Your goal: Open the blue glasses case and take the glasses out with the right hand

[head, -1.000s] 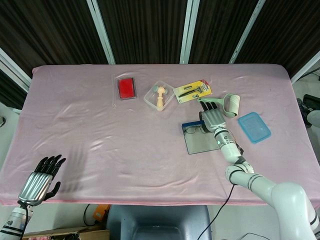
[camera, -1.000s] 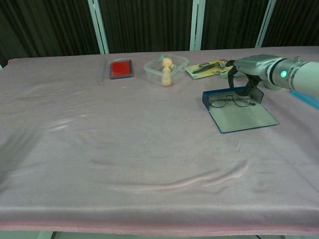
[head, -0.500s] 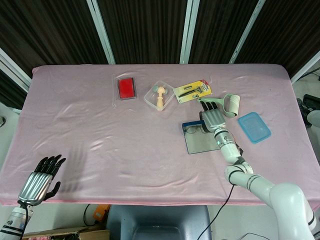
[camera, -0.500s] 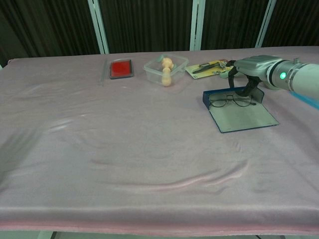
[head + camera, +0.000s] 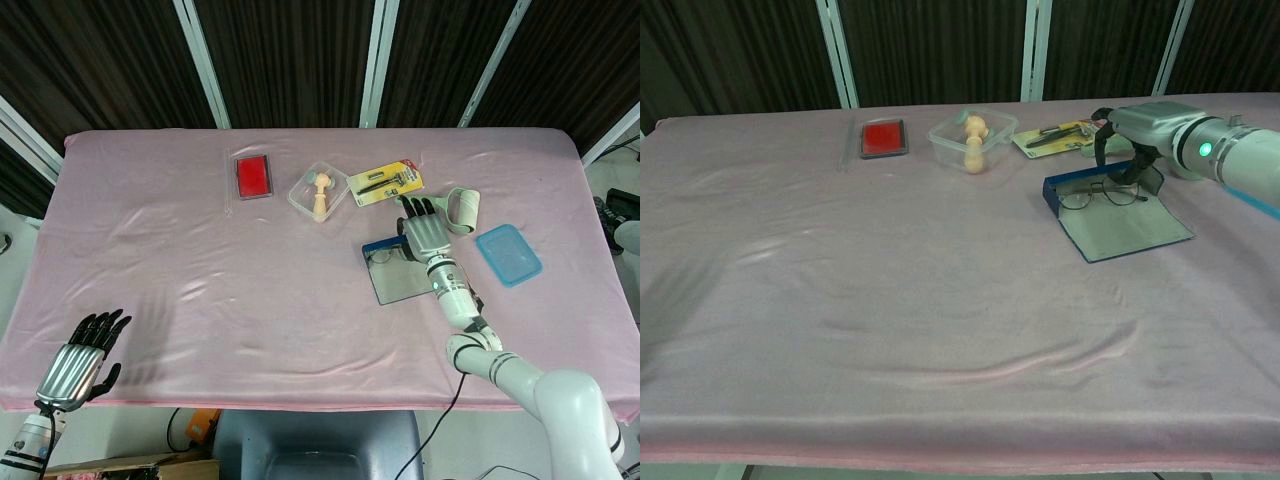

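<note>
The blue glasses case (image 5: 396,279) (image 5: 1127,229) lies open on the pink table, right of centre, its grey lining facing up. The thin-framed glasses (image 5: 384,258) (image 5: 1099,195) rest along its far blue rim. My right hand (image 5: 424,232) (image 5: 1143,134) reaches down over the right end of the glasses, and its curled fingers (image 5: 1130,172) pinch the case's rim there. My left hand (image 5: 82,360) hangs off the near left corner of the table, fingers spread and holding nothing. The chest view does not show it.
Behind the case lie a yellow blister pack (image 5: 385,182) (image 5: 1056,134), a clear tub with a peach-coloured toy (image 5: 318,192) (image 5: 973,133) and a red pad (image 5: 252,177) (image 5: 883,138). A white roll (image 5: 463,209) and a blue lid (image 5: 508,254) sit right of my hand.
My right hand has drawn slightly up and toward the table's far side. The glasses and the open case have shifted with it. The left hand has not moved.
</note>
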You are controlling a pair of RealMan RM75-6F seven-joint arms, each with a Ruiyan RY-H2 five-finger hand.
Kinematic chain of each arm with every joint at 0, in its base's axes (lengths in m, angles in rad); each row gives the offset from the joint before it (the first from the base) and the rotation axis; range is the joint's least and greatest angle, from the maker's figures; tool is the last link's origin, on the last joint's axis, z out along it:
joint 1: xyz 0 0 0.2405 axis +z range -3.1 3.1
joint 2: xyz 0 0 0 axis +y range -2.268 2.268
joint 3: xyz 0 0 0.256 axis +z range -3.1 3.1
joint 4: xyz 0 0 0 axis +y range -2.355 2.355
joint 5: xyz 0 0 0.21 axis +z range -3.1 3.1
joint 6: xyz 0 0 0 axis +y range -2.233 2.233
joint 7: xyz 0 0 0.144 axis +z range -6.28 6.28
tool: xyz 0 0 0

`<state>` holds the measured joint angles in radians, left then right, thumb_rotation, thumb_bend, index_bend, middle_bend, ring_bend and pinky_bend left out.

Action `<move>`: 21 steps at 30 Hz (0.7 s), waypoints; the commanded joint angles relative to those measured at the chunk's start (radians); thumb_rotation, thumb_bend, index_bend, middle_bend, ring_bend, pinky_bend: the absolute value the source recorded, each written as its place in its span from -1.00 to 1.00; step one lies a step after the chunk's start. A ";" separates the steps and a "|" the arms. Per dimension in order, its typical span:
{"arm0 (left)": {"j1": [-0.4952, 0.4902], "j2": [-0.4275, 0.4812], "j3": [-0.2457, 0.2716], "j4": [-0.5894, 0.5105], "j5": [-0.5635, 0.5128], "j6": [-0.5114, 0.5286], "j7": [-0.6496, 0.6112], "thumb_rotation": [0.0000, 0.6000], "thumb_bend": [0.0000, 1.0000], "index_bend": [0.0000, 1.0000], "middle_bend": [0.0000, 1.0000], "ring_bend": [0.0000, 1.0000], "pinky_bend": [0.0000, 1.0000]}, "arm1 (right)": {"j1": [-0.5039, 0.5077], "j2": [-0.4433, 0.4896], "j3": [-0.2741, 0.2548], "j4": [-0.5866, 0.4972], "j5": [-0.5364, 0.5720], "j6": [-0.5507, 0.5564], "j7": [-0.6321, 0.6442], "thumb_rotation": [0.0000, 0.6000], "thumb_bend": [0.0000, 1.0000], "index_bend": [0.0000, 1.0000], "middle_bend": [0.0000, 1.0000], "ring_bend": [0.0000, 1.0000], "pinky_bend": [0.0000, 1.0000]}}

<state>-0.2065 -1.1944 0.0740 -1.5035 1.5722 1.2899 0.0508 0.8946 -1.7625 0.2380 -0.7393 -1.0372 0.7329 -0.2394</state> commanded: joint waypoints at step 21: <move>-0.003 -0.001 -0.001 -0.002 -0.006 -0.008 0.000 1.00 -0.09 -1.00 -1.00 -1.00 -0.85 | -0.068 -0.208 -0.024 0.280 -0.249 0.328 0.366 1.00 0.09 0.50 -0.77 -0.95 -1.00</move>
<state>-0.2096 -1.1951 0.0732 -1.5051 1.5659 1.2816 0.0512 0.8298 -1.9561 0.2185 -0.4762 -1.2758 1.0559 0.1147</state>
